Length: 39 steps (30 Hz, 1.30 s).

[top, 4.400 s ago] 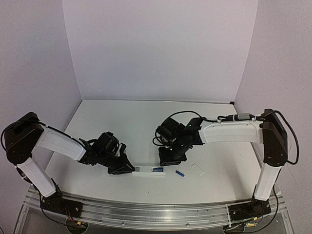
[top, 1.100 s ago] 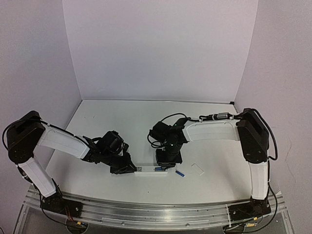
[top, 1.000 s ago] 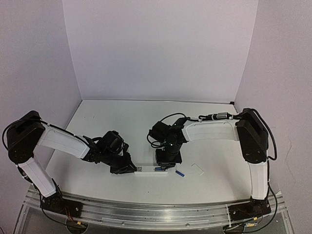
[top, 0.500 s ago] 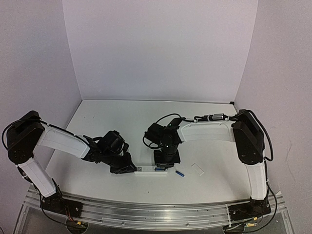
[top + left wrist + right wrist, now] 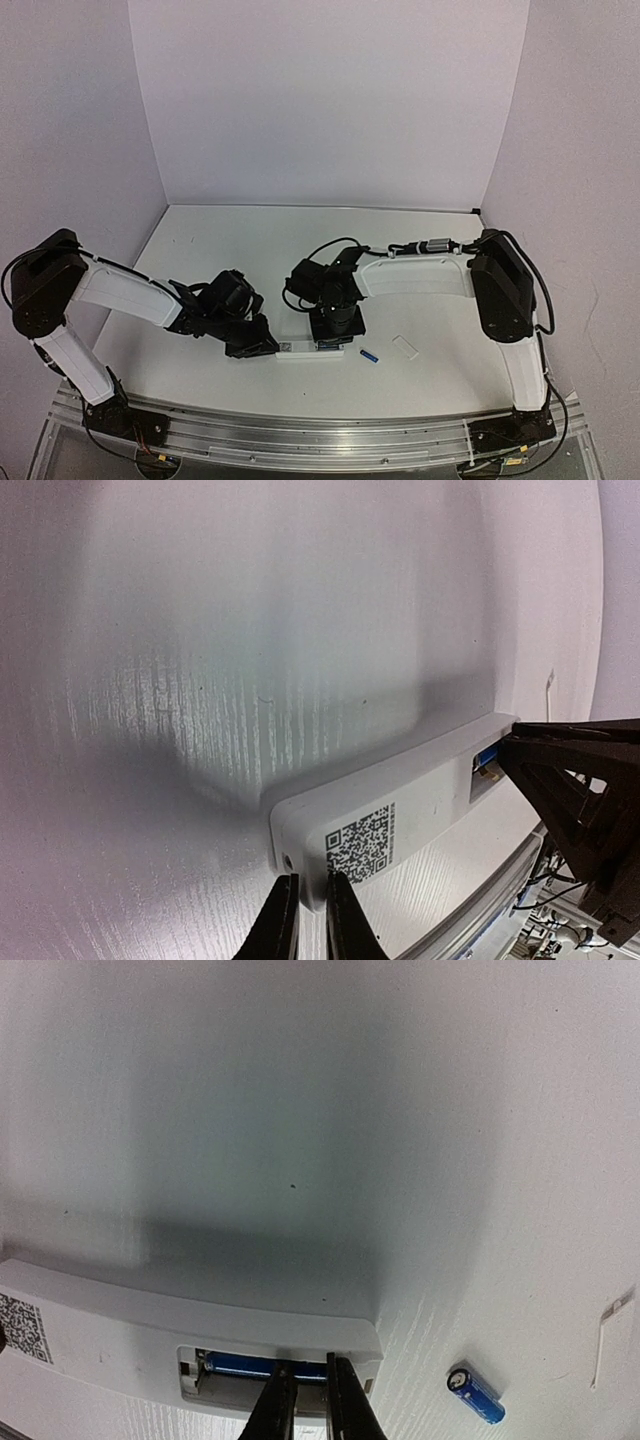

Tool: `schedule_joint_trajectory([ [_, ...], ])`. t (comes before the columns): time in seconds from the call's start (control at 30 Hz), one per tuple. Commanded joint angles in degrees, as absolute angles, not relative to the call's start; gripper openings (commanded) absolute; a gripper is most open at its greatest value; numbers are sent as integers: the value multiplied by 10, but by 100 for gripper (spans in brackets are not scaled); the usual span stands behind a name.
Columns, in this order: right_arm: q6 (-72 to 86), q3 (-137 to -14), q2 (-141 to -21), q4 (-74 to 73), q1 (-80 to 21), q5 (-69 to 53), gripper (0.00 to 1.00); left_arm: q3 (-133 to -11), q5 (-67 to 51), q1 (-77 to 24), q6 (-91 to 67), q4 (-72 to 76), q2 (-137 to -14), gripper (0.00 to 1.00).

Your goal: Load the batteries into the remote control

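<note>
Close to the near edge of the table [image 5: 300, 250] the remote control [image 5: 303, 352] lies flat with its back up, its long side running left to right. Just right of it, and not touching it, is the loose battery [image 5: 370, 355] (blue with a silver end, lying at a slant). A little further right lies the small flat cover piece [image 5: 405, 347].

The left gripper [image 5: 266, 346] is at the remote's left end. In the left wrist view its fingers [image 5: 280, 920] are clenched almost together, their tips at the corner of that end, just beside the QR label [image 5: 360, 842]. Whether they pinch the edge or only press against it, I cannot tell.

The right gripper [image 5: 330, 338] stands over the right part of the remote, pointing down. Its wrist view shows the battery bay [image 5: 200, 1372] open, with a seated battery [image 5: 240, 1363] lying lengthwise inside. The fingers [image 5: 350, 1410] are clenched with only a thin gap between them. Their tips are down in the bay and across that cell (on it rather than around it, as far as the view shows).

Further back, both arms reach in low from the left and right sides. Beyond them the white tabletop runs to the pale walls [image 5: 330, 100] at the far end.
</note>
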<state>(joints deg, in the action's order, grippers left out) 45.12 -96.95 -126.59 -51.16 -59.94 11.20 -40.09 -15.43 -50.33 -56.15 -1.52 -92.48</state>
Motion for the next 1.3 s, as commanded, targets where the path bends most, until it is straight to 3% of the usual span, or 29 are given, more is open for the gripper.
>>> schedule_joint_trajectory([
  [0.0, 441, -931, -1352, -456, -592, 112, 10, -382, -135, -509, -569, -55, -915, 11],
  [0.43, 370, -978, -1214, -457, -592, 150, 17, -400, -105, -509, -561, -56, -912, 14],
  [0.8, 312, -907, -1090, -452, -572, 143, 45, -430, -84, -509, -546, -69, -885, 22],
  [0.93, 289, -855, -1050, -448, -553, 138, 54, -440, -79, -509, -539, -80, -860, 38],
  [1.13, 260, -759, -973, -442, -529, 125, 59, -449, -41, -509, -535, -129, -798, 93],
  [1.2, 259, -729, -950, -440, -527, 115, 60, -449, -26, -509, -534, -147, -768, 99],
  [1.27, 248, -693, -928, -435, -527, 103, 61, -452, -10, -509, -531, -171, -746, 100],
])
